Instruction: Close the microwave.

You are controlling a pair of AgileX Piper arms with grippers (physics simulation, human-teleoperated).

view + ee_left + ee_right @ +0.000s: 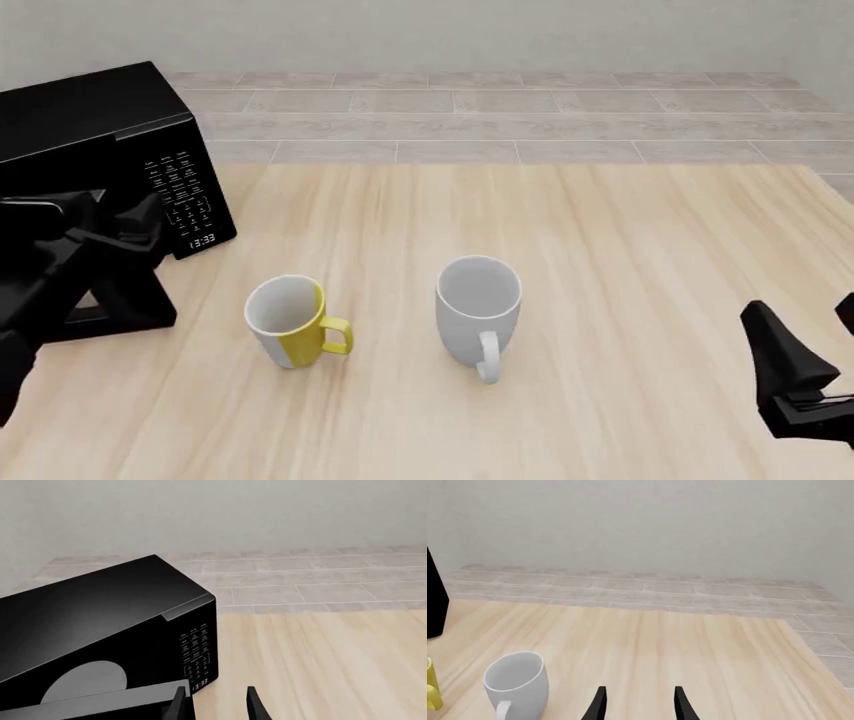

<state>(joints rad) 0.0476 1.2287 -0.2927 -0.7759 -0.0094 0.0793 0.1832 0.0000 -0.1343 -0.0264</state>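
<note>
Microwave (100, 130) door (100, 705) ajar; left gripper (217, 705), jaws parted and empty, beside its edge; push pending.

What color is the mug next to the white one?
The mug is yellow with a white stripe down its side and white inside. The front view shows it best.

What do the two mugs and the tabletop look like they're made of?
The yellow mug and the white mug look like smooth glazed ceramic, though plain matte plastic is possible. The table looks like pale wood, with visible grain lines running lengthwise.
</note>
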